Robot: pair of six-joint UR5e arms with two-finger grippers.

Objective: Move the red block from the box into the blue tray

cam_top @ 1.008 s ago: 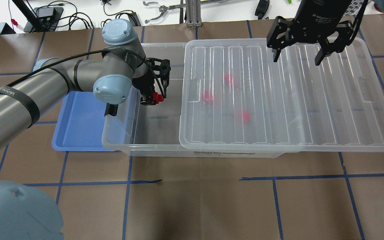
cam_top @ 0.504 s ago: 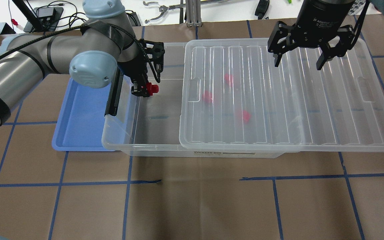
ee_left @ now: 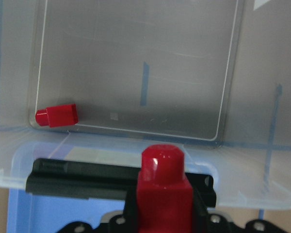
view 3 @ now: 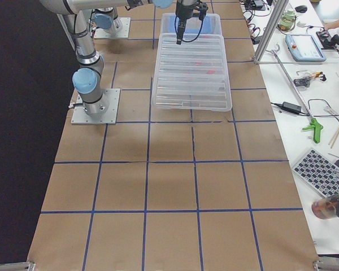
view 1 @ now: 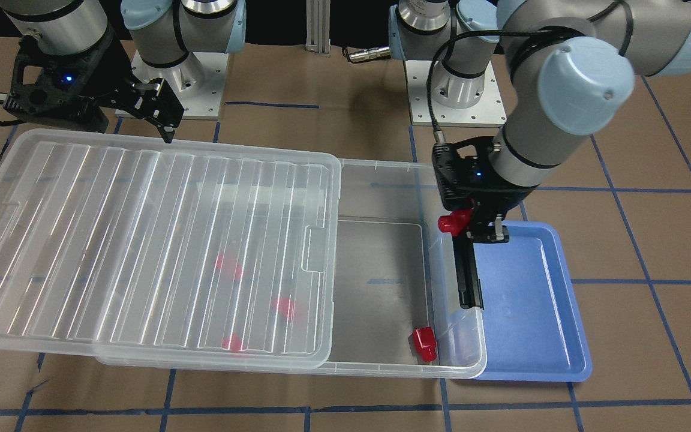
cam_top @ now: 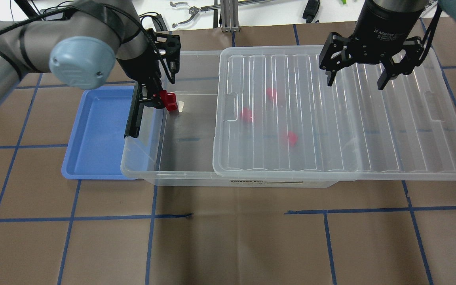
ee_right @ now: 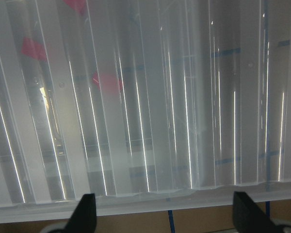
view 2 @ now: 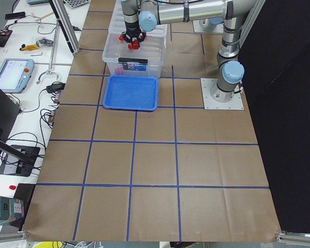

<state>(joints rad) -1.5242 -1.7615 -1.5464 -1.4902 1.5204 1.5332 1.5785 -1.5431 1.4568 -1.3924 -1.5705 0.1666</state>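
My left gripper (cam_top: 160,99) is shut on a red block (cam_top: 169,100), held in the air over the box's (cam_top: 141,174) left end wall, just above the black latch (cam_top: 132,118). The block fills the bottom of the left wrist view (ee_left: 162,187). The blue tray (cam_top: 93,130) lies flat on the table against that end of the box, partly under its rim. A second red block (view 1: 424,344) lies in the open box's far-left corner. Three more blocks (cam_top: 247,114) show dimly under the lid (cam_top: 370,118). My right gripper (cam_top: 354,81) is open and empty above the lid.
The ribbed lid (view 1: 111,240) sits slid toward my right and covers most of the box, overhanging its right end. Only the box's left third is open. Brown table paper with blue tape lines surrounds the box. Cables and tools lie beyond the table's far edge.
My left gripper has carried the red block leftward and away from me, from over the open box floor to above the box's left end wall. The right gripper has barely moved.
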